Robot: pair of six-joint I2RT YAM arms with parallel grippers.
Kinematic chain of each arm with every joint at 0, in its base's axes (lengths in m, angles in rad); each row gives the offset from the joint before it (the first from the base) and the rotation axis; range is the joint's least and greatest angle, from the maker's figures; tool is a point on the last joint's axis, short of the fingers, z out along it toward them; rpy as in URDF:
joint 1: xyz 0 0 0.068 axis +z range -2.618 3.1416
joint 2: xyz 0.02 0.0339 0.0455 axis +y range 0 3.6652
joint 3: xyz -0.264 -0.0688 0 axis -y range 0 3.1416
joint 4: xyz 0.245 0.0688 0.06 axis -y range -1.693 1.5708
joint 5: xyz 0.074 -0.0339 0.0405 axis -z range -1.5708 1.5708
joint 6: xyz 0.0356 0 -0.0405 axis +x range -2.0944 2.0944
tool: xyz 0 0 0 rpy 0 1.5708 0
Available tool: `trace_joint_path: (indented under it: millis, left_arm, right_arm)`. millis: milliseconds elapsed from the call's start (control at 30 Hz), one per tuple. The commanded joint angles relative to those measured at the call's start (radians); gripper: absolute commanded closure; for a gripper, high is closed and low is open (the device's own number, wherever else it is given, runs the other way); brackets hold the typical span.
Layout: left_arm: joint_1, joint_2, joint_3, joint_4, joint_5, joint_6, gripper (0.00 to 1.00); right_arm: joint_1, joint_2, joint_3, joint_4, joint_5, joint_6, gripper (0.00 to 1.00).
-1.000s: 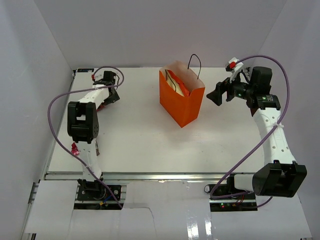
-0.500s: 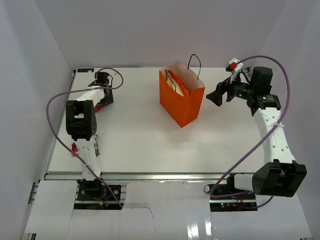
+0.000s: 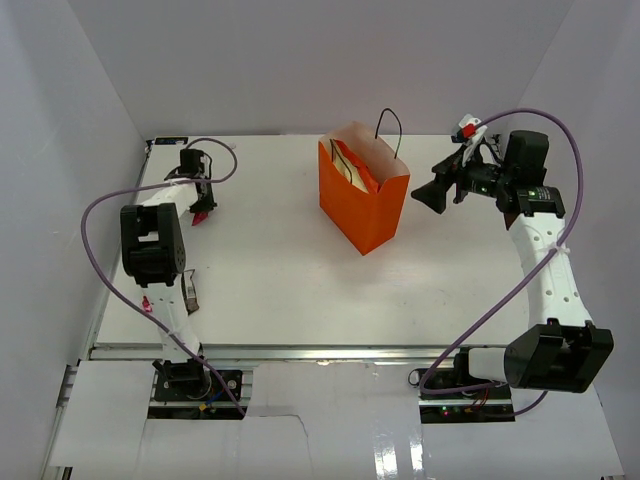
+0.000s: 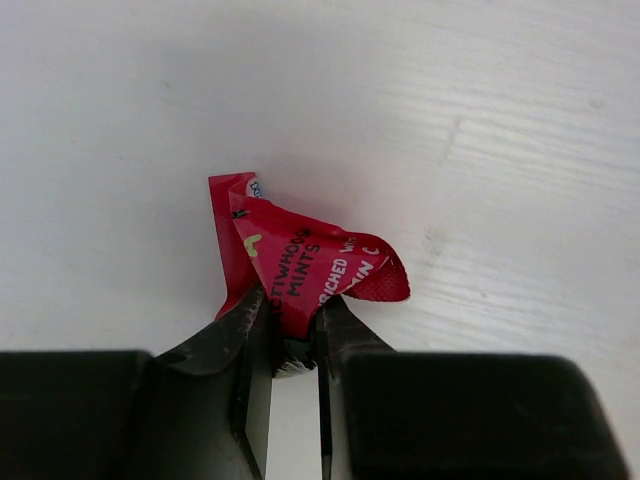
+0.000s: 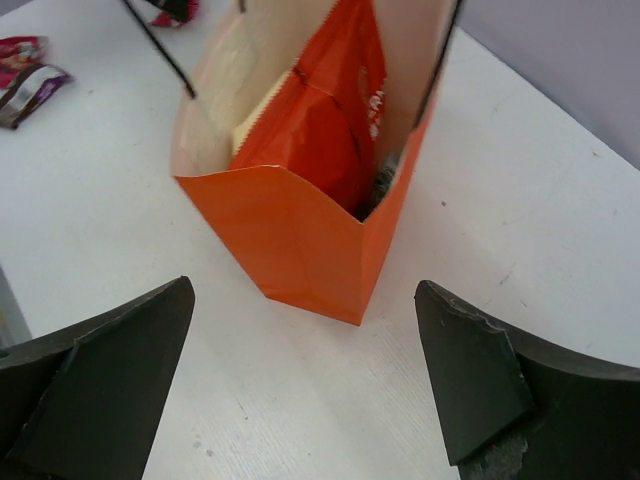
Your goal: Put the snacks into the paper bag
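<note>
The orange paper bag stands upright at the table's middle back. The right wrist view looks into the paper bag and shows the red-orange chip bag and a pale yellow packet inside. At the far left, my left gripper points down at the table. In the left wrist view that gripper is shut on the near end of a crinkled red mint wrapper. My right gripper hovers to the right of the bag, and the same gripper is open and empty.
Near the left arm's base, by the left table edge, lie a pink-red wrapper and a dark purple wrapper. They also show in the right wrist view as the pink-red wrapper and purple wrapper. White walls enclose the table.
The left gripper has swung left and dropped toward the table, and its jaws have closed from wide open onto the red wrapper. The right arm has barely moved.
</note>
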Motion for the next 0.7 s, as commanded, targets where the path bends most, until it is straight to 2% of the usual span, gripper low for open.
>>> trace_joint_path:
  millis: [0,33,67,133,167,200,267,300,333,367,433,500,567,667]
  left_arm:
    - [0.003,-0.119,-0.069,-0.025,0.274,-0.058,0.83]
    - [0.003,-0.145,-0.083,-0.006,0.345,-0.072,0.83]
    - [0.003,-0.174,-0.102,0.01,0.505,-0.101,0.83]
    - [0.003,-0.266,-0.191,0.091,0.694,-0.15,0.83]
    - [0.001,-0.297,-0.23,0.13,0.891,-0.214,0.83]
    - [0.0,-0.325,-0.315,0.167,0.984,-0.257,0.83]
    - [-0.02,-0.406,-0.42,0.356,1.177,-0.345,0.82]
    - [-0.026,-0.432,-0.476,0.436,1.317,-0.456,0.82]
    - [-0.101,-0.458,-0.579,0.58,1.37,-0.495,0.81]
    - [-0.137,-0.493,-0.609,0.609,1.407,-0.511,0.81]
    - [-0.251,-0.511,-0.655,0.613,1.456,-0.505,0.81]
    - [-0.321,-0.524,-0.675,0.613,1.459,-0.509,0.81]
    - [-0.428,-0.544,-0.696,0.613,1.455,-0.517,0.81]
    - [-0.477,-0.569,-0.705,0.613,1.448,-0.531,0.81]
  right_arm:
    - [-0.006,-0.008,0.076,-0.082,-0.224,-0.124,0.04]
    - [-0.006,-0.008,0.087,-0.123,-0.289,-0.271,0.04]
    - [-0.006,-0.006,0.098,-0.256,-0.351,-0.383,0.04]
    - [0.012,-0.006,0.138,-0.468,-0.479,-0.697,0.03]
    - [0.027,-0.006,0.147,-0.663,-0.482,-1.023,0.02]
    - [0.058,-0.004,0.152,-0.729,-0.461,-1.153,0.02]
    - [0.175,-0.004,0.141,-0.801,-0.339,-1.324,0.02]
    - [0.214,-0.009,0.127,-0.802,-0.297,-1.402,0.02]
    - [0.247,-0.014,0.112,-0.78,-0.238,-1.413,0.02]
    - [0.321,-0.023,0.077,-0.751,-0.211,-1.407,0.02]
    - [0.439,-0.027,0.044,-0.648,-0.118,-1.364,0.02]
    - [0.509,-0.024,0.009,-0.555,-0.062,-1.303,0.02]
    - [0.601,0.0,-0.003,-0.428,0.046,-1.159,0.02]
    - [0.704,0.048,-0.008,-0.287,0.131,-1.064,0.02]
